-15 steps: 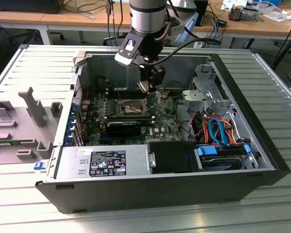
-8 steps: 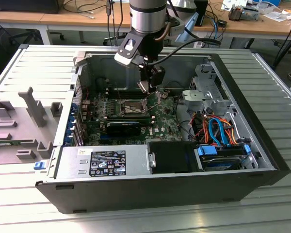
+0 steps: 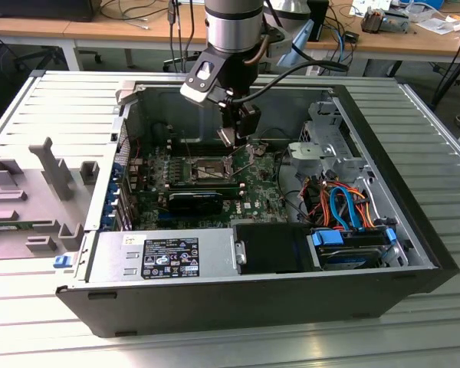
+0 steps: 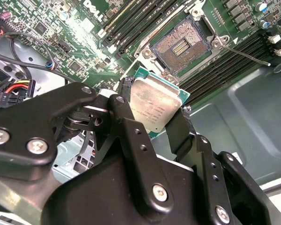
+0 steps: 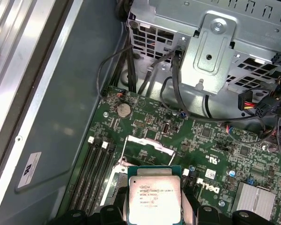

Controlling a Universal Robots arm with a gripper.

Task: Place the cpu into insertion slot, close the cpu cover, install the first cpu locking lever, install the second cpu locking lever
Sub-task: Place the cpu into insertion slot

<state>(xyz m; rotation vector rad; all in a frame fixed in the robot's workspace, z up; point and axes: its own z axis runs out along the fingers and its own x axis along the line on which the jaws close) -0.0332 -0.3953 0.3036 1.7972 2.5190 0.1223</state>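
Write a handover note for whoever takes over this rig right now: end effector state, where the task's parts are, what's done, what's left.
End effector: shut on the cpu, held clear of the insertion slot.
Slot: bare, contacts showing; the cpu cover stands open.
Done: cpu picked up.
Left: cpu not seated, cover not closed, neither locking lever latched.

Tool (image 4: 154, 105) tight around cpu (image 5: 154, 199)

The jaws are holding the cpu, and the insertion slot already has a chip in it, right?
No: the insertion slot is empty, its bare contacts showing in the second wrist view. The jaws do hold the cpu.
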